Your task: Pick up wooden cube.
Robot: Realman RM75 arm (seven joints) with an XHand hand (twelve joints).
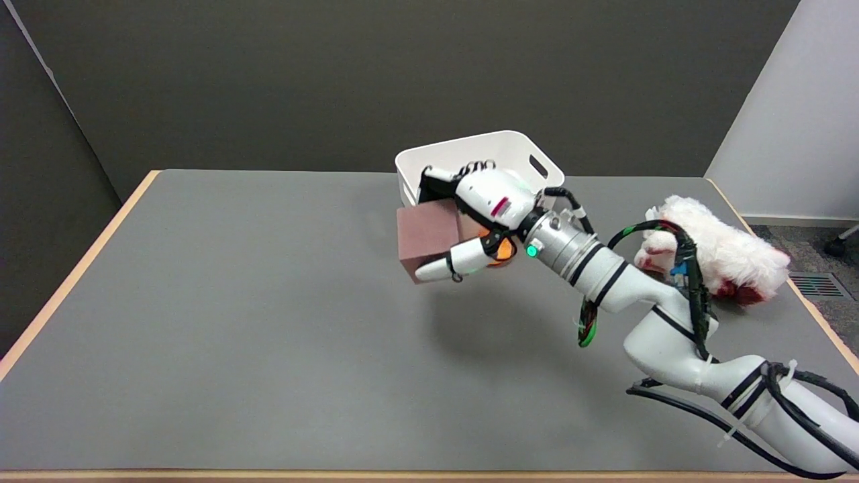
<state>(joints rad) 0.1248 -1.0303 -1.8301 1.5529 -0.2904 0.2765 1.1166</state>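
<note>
- While the right hand (480,218) is reaching in from the 4 o'clock side, it is holding the wooden cube (428,239), thumb lying along the near face and the other fingers wrapping over the far top edge.
- The cube is hanging above the bench (268,335), a shadow lying beneath it towards 5 o'clock; it appears lifted clear.
- Judged stiff, smooth-faced and light: opposing flat faces are offering the surest hold, though smooth wood may be slipping under a loose grip.
- A white bin (530,151) is standing just behind the hand at 12 o'clock.
- A plush toy (725,255) is lying at 3 o'clock, partly behind the arm.
</note>
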